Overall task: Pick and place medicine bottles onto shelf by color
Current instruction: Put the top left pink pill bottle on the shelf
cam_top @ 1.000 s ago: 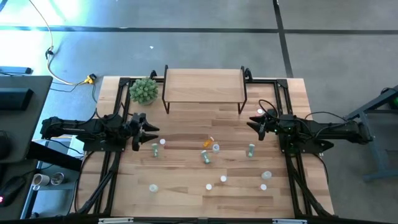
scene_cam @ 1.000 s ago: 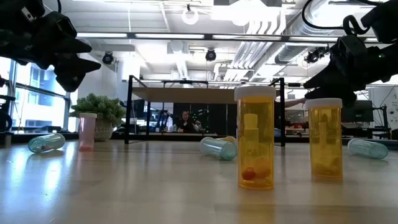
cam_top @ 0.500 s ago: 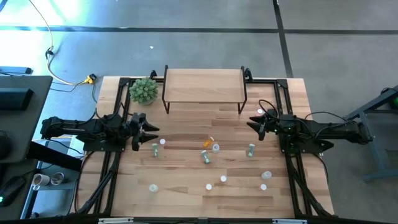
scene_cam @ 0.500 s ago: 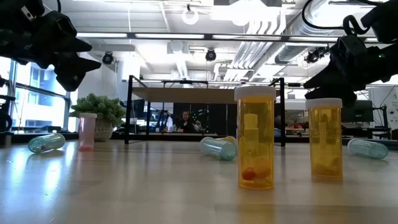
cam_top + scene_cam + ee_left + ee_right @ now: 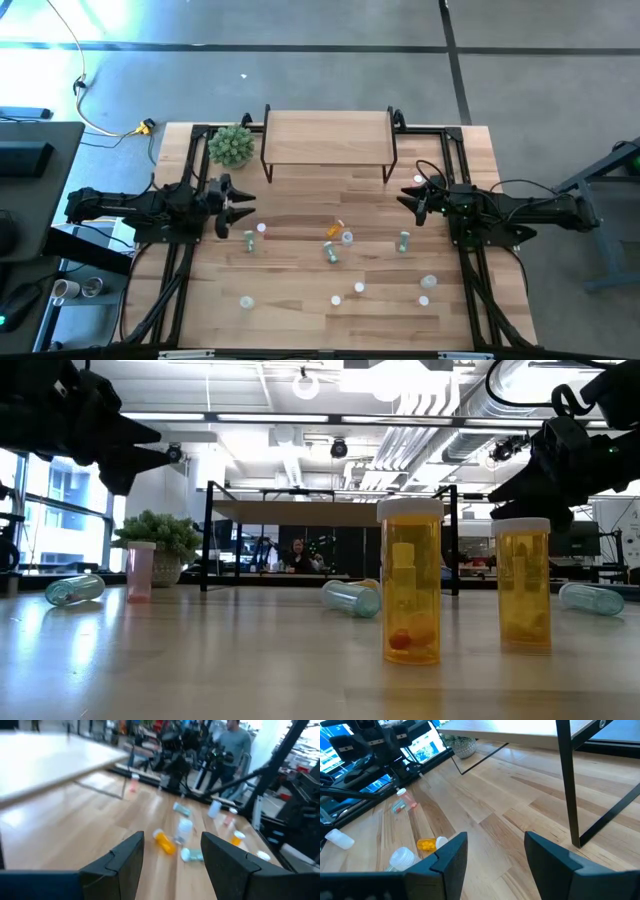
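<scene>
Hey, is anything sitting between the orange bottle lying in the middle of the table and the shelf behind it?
Nothing visible. Bare tabletop lies between the orange bottle and the shelf, whose top is empty; the plant stands off beside its left end.

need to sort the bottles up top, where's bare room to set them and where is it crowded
The shelf top is bare throughout. The table strip between the shelf legs and the medicine bottles is also free. The middle and near rows are crowded.

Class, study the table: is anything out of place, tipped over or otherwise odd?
Yes. Several medicine bottles lie on their sides, for instance a clear one mid-table and an orange one, while others stand upright. The shelf holds no bottles. Nothing looks spilled or broken.
</scene>
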